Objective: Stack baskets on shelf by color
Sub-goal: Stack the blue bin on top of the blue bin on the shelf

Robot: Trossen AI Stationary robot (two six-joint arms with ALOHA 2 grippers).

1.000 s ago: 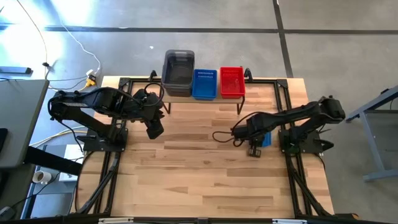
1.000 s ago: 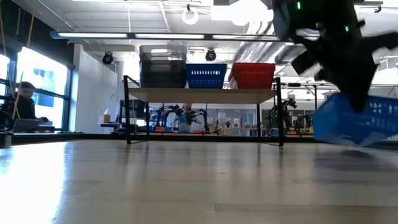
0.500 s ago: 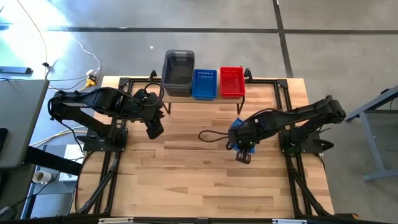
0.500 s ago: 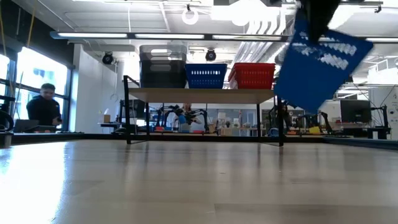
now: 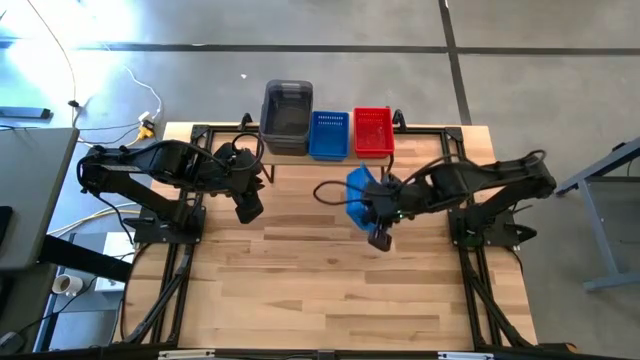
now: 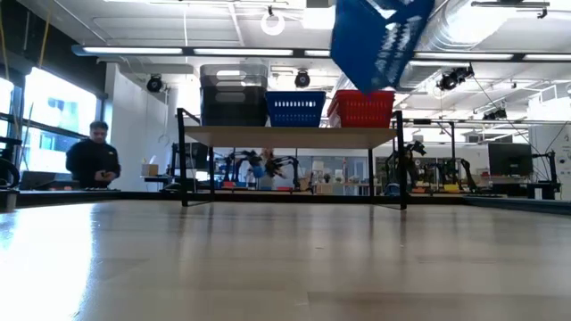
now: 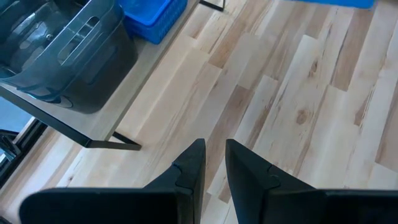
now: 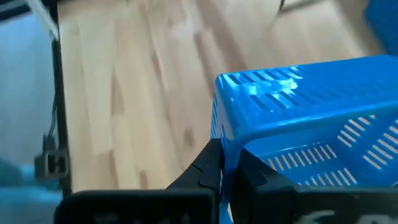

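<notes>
A: Nearest thing first. The right gripper (image 8: 225,177) has its jaws pinched on the rim of a blue basket (image 5: 359,193), one thin wall between the fingers. The basket hangs tilted, high above the table (image 5: 300,270), just short of the shelf (image 5: 330,160).

B: Risk there?

A: A one-wall grip on a light mesh basket. I judge it could pivot or slip out if the arm swings or brakes hard. In the low view the basket (image 6: 379,40) sits well off level.

B: Left side?

A: The left gripper (image 7: 212,165) waits near the shelf's left end, fingers a narrow slit apart, holding nothing. Little danger unless the arms cross.

B: And the target?

A: On the shelf stand a grey basket (image 5: 288,115), a blue one (image 5: 329,134) and a red one (image 5: 373,131), side by side, nearly touching. The carried basket must nest into the blue middle one. Coming in tilted, a corner could catch that rim, or knock the red neighbour.

B: Could the shelf tip?

A: Hard to tell from here; its legs look thin, so a hard downward push seems unwise.
</notes>
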